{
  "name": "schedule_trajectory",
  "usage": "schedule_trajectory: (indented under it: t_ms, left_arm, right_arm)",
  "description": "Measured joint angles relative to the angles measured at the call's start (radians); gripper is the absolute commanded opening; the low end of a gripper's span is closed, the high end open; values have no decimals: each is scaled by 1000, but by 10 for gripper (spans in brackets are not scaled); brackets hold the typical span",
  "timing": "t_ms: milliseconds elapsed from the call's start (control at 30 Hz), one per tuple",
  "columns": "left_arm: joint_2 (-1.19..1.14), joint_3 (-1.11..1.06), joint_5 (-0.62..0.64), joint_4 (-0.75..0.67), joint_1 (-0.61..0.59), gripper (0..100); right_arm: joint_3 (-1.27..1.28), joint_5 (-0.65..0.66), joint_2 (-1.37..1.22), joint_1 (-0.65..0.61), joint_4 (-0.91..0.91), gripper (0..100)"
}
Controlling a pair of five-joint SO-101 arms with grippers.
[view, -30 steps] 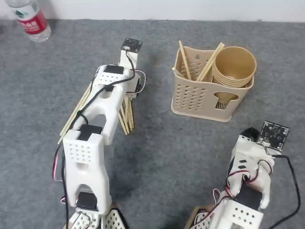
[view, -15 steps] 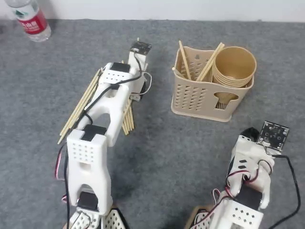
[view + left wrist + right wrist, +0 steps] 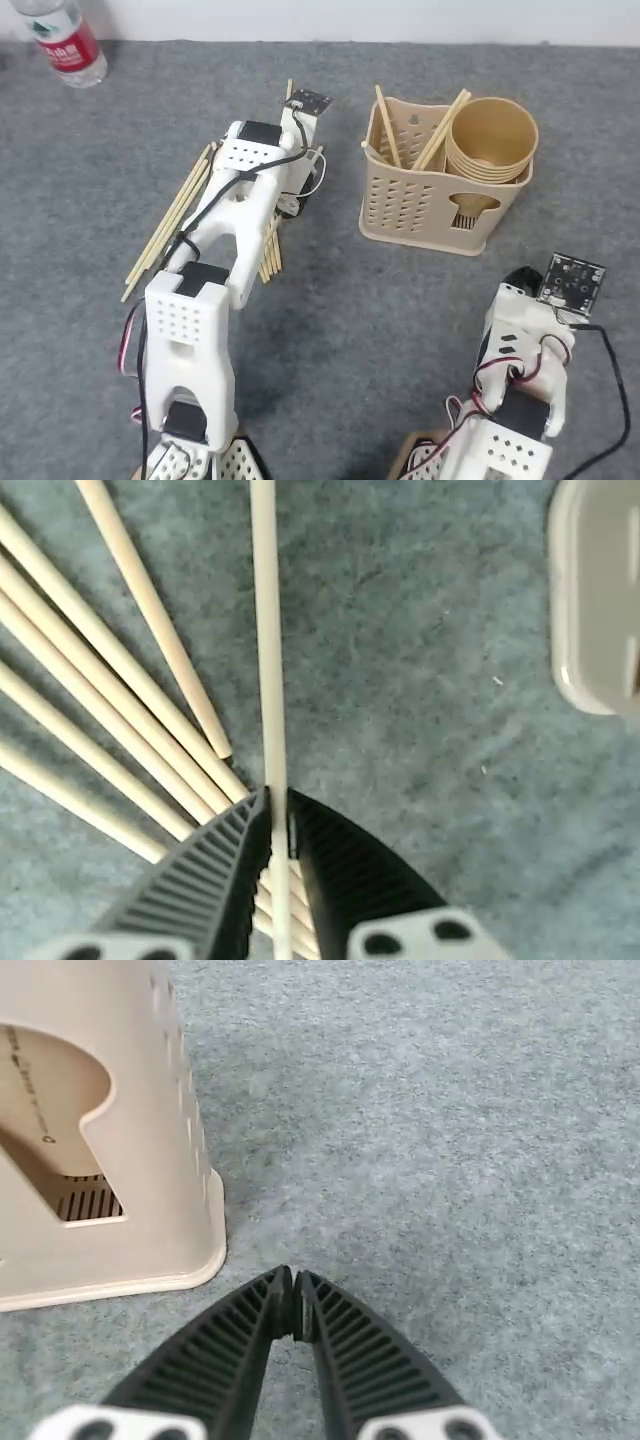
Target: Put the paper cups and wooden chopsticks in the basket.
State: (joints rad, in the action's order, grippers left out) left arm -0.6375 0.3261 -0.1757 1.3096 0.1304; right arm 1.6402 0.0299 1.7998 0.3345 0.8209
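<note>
My left gripper (image 3: pixel 278 815) is shut on one wooden chopstick (image 3: pixel 266 660), lifted over a fan of several more chopsticks (image 3: pixel 110 680) lying on the carpet. In the high view that arm (image 3: pixel 245 200) stretches toward the beige basket (image 3: pixel 420 215), with loose chopsticks (image 3: pixel 170 220) on its left and some (image 3: pixel 270 255) under it. The basket holds stacked paper cups (image 3: pixel 492 135) and a few chopsticks (image 3: pixel 387 125). My right gripper (image 3: pixel 293 1305) is shut on nothing, low over the carpet beside the basket (image 3: pixel 110 1150).
A plastic water bottle (image 3: pixel 62 38) lies at the far left corner. Grey carpet covers the table, with open room between the arms and in front of the basket. A white wall edge runs along the back.
The left arm has swung right toward the basket, carrying the gripped chopstick up off the pile. The right arm has stayed still.
</note>
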Motion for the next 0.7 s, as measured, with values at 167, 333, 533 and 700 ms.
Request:
schedule_trajectory:
  t_ms: [167, 333, 533, 700]
  left_arm:
    - [38, 0, 0, 34, 0, 9]
    - [172, -8, 6, 106, 5, 9]
    - [382, -140, 25, 97, 26, 9]
    - [689, -324, 101, -2, 58, 9]
  right_arm:
    - [0, 0, 0, 0, 0, 7]
    - [0, 0, 0, 0, 0, 7]
    - [0, 0, 0, 0, 0, 7]
    - [0, 0, 0, 0, 0, 7]
